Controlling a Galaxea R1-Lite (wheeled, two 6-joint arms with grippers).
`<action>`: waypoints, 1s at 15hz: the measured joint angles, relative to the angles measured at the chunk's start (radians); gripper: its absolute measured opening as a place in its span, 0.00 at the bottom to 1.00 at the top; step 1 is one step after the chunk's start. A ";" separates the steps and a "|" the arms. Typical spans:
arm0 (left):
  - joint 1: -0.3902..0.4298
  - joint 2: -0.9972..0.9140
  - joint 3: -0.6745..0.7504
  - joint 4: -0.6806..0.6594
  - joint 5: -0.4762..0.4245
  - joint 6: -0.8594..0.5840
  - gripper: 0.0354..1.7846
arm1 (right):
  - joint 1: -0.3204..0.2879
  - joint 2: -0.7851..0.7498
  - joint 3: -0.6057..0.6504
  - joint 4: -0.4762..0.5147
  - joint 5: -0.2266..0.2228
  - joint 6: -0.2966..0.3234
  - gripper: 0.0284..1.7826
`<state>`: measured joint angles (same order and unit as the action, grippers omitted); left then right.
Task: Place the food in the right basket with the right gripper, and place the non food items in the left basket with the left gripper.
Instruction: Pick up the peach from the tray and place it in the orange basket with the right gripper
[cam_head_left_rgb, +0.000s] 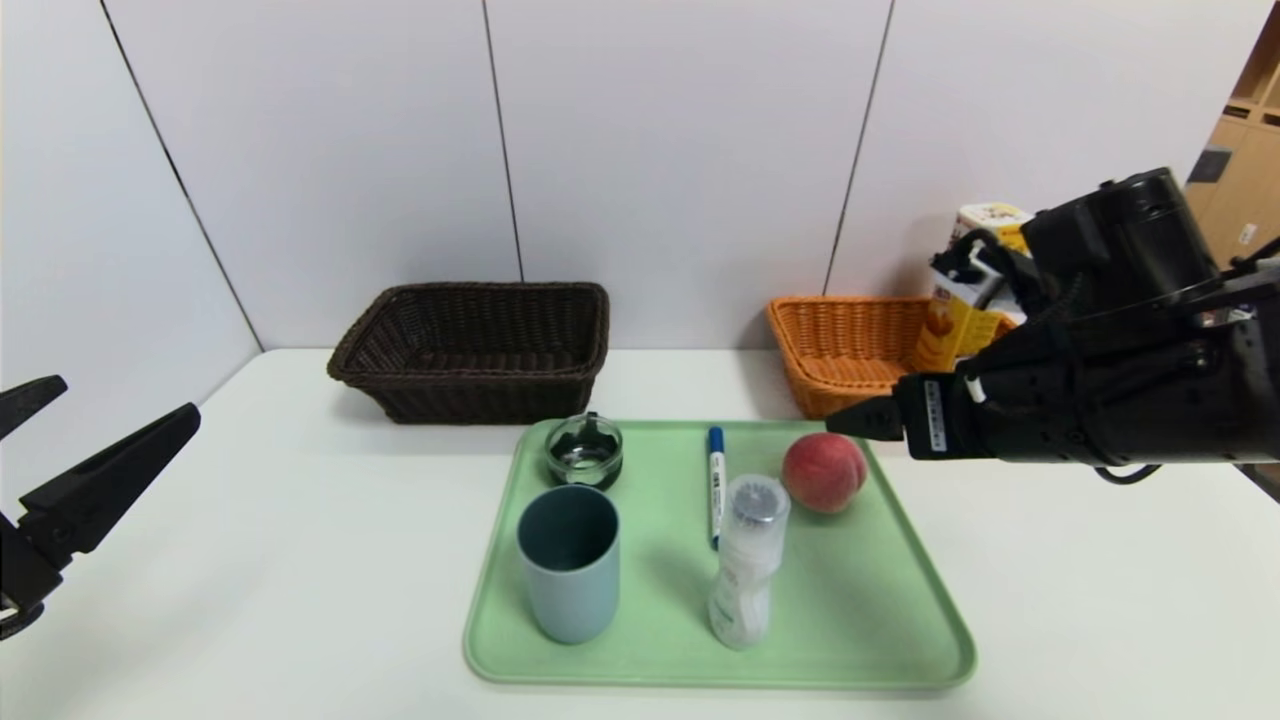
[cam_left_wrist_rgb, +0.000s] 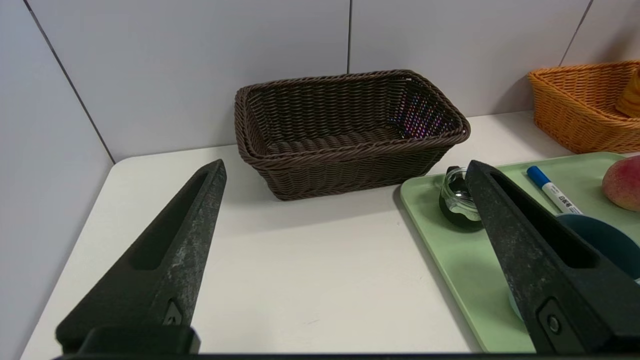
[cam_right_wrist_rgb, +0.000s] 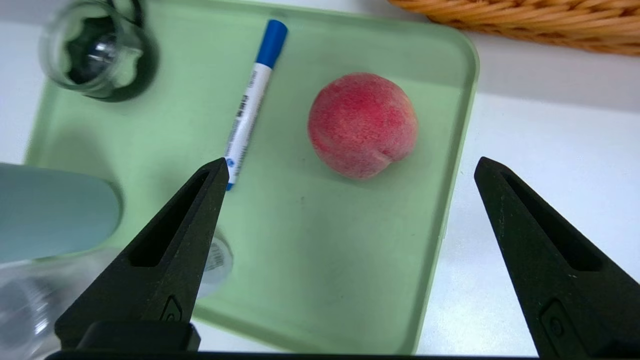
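Note:
A red peach (cam_head_left_rgb: 824, 471) lies at the back right of the green tray (cam_head_left_rgb: 880, 620); it also shows in the right wrist view (cam_right_wrist_rgb: 362, 125). On the tray also stand a blue-grey cup (cam_head_left_rgb: 569, 562), a clear bottle (cam_head_left_rgb: 746, 575), a small glass jar (cam_head_left_rgb: 585, 451) and a blue marker (cam_head_left_rgb: 715, 482). My right gripper (cam_right_wrist_rgb: 350, 167) is open and empty, above the peach. My left gripper (cam_left_wrist_rgb: 345, 167) is open and empty at the table's left edge. The brown basket (cam_head_left_rgb: 475, 350) is empty. The orange basket (cam_head_left_rgb: 850, 350) holds a yellow carton (cam_head_left_rgb: 960, 300).
A white wall runs close behind both baskets. The white table (cam_head_left_rgb: 300, 560) lies between the left gripper and the tray. A wooden shelf (cam_head_left_rgb: 1245, 150) stands at the far right.

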<state>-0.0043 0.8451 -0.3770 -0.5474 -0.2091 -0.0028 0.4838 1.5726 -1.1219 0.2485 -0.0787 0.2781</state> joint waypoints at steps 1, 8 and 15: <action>0.000 -0.002 0.001 0.000 0.000 0.000 0.94 | 0.004 0.032 -0.004 -0.004 -0.005 0.000 0.95; 0.000 -0.015 0.022 0.002 0.000 -0.001 0.94 | 0.008 0.217 -0.030 -0.016 -0.061 0.004 0.95; 0.000 -0.018 0.036 0.000 0.000 -0.001 0.94 | 0.004 0.326 -0.024 -0.129 -0.074 0.003 0.95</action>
<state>-0.0043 0.8268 -0.3411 -0.5470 -0.2087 -0.0038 0.4883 1.8987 -1.1460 0.1198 -0.1523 0.2813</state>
